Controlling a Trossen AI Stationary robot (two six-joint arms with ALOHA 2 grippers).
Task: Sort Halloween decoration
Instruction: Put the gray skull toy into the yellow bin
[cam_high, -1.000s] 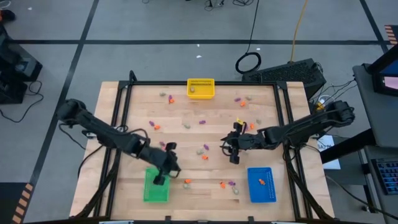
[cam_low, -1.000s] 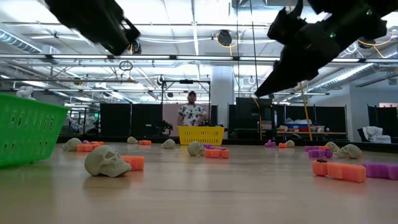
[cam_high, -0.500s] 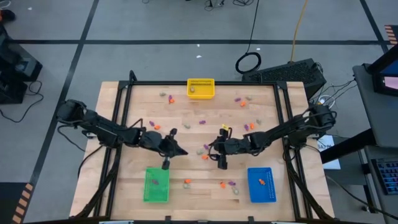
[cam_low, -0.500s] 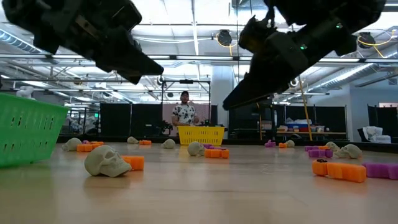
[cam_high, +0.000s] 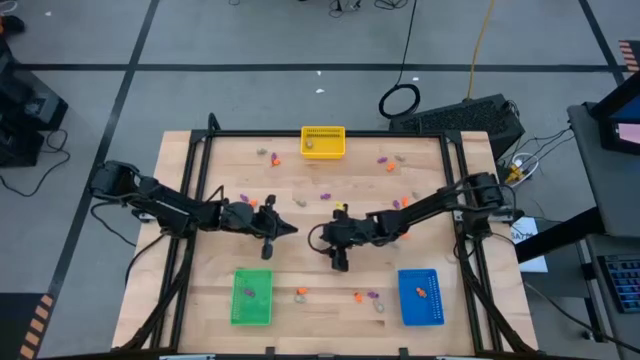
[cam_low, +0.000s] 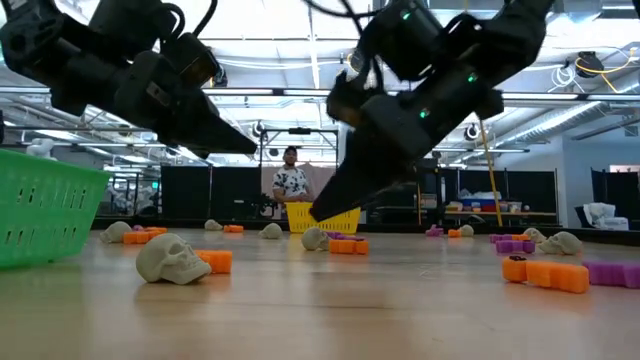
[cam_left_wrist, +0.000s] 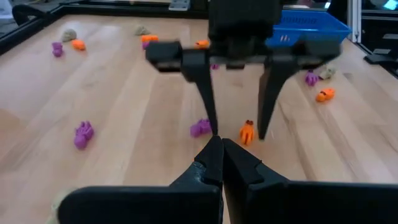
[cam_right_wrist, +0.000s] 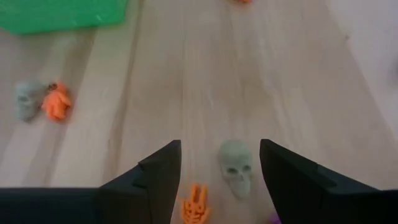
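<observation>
Halloween decoration (cam_high: 324, 196) lies scattered over most of the wooden counter (cam_high: 430, 250) in the high view: small orange, purple and pale skull trinkets, a few already in the green bin (cam_high: 251, 297) at lower left, the blue bin (cam_high: 419, 297) at lower right and the yellow bin (cam_high: 323, 142) at top centre. We see the right gripper (cam_high: 326, 238) near the frame's middle, fingers spread wide and empty, with a grey skull (cam_right_wrist: 236, 167) and an orange skeleton (cam_right_wrist: 196, 206) between them on the counter. We see the left gripper (cam_high: 287, 230) just left of it, fingers clenched on nothing.
</observation>
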